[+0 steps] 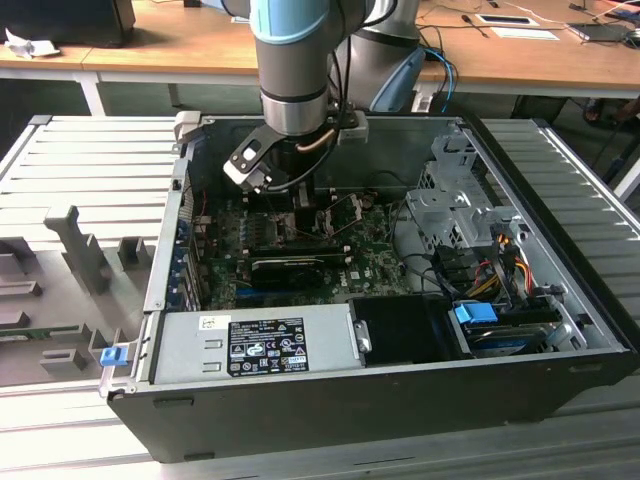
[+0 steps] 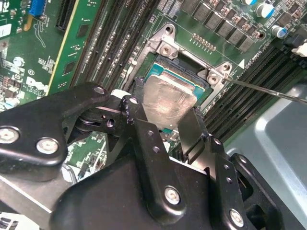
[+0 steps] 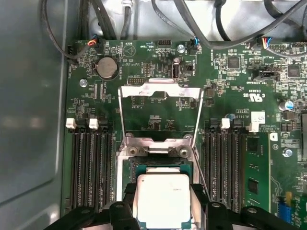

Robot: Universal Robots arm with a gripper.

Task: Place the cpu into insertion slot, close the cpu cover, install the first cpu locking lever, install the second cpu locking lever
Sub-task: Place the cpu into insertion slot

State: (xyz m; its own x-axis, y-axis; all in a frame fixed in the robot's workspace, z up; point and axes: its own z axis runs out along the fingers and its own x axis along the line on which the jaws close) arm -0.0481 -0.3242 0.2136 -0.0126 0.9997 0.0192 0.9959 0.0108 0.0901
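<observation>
A robot arm (image 1: 295,60) reaches straight down into an open computer case (image 1: 350,410) lying on its side, entering at the upper middle of the exterior view. In the first wrist view, the gripper (image 3: 164,194) is clenched on the cpu (image 3: 163,203), a flat silver-grey square. One black finger (image 3: 130,199) presses on each of two opposite edges of the chip. Those gripped edges face the banks of long black memory slots (image 3: 91,163) on either side, so the fingers' closing line runs across from one bank to the other. The insertion slot (image 3: 158,164) lies directly beneath the chip, along the line of the tool. Part of its dark interior and silver frame shows just past the chip's free edge. The chip looks squared up with the slot and very near it, but the pictures do not show whether it is seated or hanging just above. The chip is square, so it has no long axis to turn. The cpu cover (image 3: 144,91), a thin silver frame with a large cut-out, stands raised from its hinge on the side of the slot toward the round coin battery (image 3: 106,68), well clear of the chip and fingers. In the second wrist view, a thin wire lever (image 2: 268,91) stands free beside a corner of the slot's frame, not latched. Green circuit board (image 3: 230,96) surrounds everything.
</observation>
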